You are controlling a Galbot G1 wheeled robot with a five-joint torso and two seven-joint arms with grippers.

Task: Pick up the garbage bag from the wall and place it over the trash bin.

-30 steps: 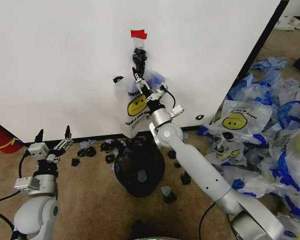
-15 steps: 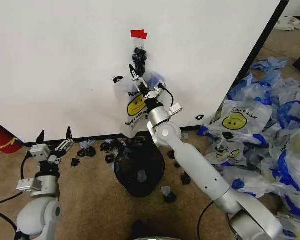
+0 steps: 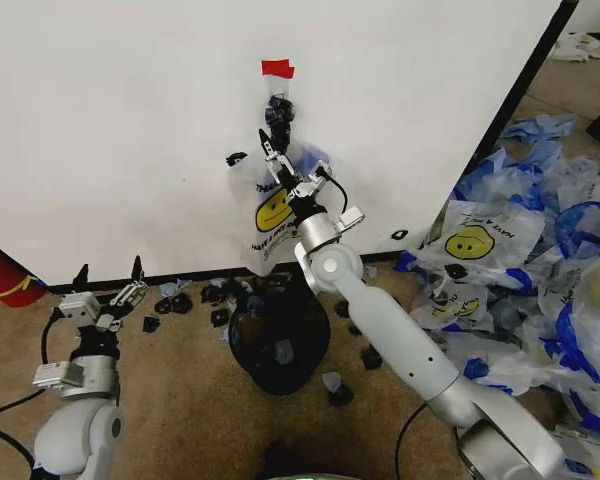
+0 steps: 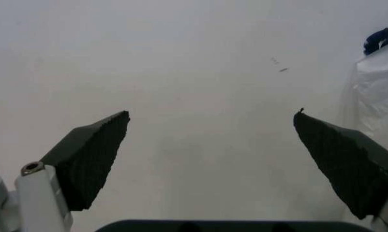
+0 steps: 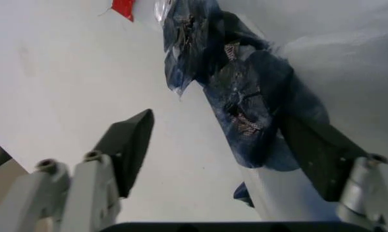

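We're at the pick step: reaching for the garbage bag [image 3: 268,205], which hangs on the wall [image 3: 120,130] by the red tape [image 3: 277,68], directly above the trash bin [image 3: 278,338] on the floor.

The right gripper [image 3: 275,158] is up at the bag's bunched blue handles [image 5: 236,92], w/ the right arm stretched forward and upward from lower right, wrist tipped toward the wall. Fingers are apart, nothing held; in the right wrist view the handles sit betw. the two pads, one pad [image 5: 132,140] clear on one side, the other close to or touching the plastic, can't tell which.

Next move, as we judge it: close on the handle bunch, then pull it gently away from the tape, else the thin plastic could tear.

The left gripper [image 3: 107,280] waits low at left near the wall's base, fingers spread wide, empty.
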